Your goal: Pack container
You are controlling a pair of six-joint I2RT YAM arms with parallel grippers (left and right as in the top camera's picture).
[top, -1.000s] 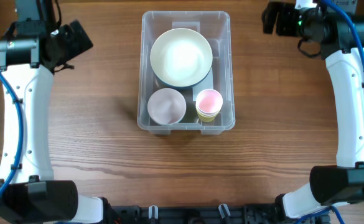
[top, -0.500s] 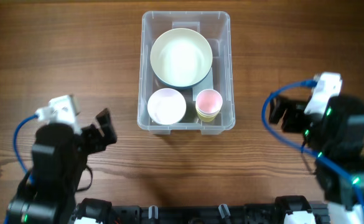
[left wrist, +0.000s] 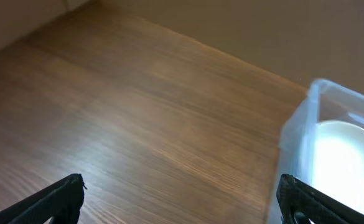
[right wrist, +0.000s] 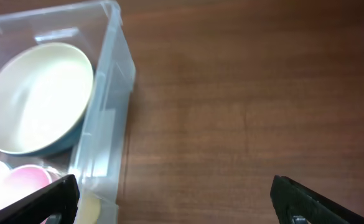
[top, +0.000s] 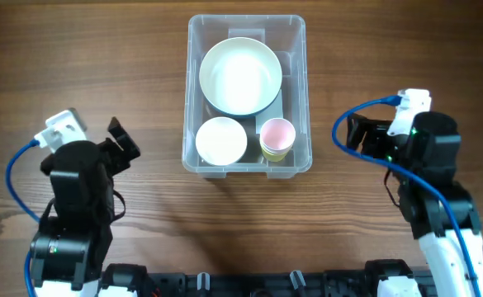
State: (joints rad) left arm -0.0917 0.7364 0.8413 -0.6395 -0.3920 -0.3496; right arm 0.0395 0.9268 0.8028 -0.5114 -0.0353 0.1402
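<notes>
Container point(top: 247, 18) at table point(top: 125, 58) centre, large bowl point(top: 240, 75) inside at 12 o'clock, small bowl point(top: 221, 141) at 7, pink cup point(top: 277, 137) at 5, left hand point(left wrist: 180, 183) spread wide at container's 8 o'clock, right hand point(right wrist: 174, 182) spread wide at 4 o'clock.

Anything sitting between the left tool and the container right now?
Nothing: only bare wooden table separates the left tool from the container, clearest in the overhead view.
</notes>
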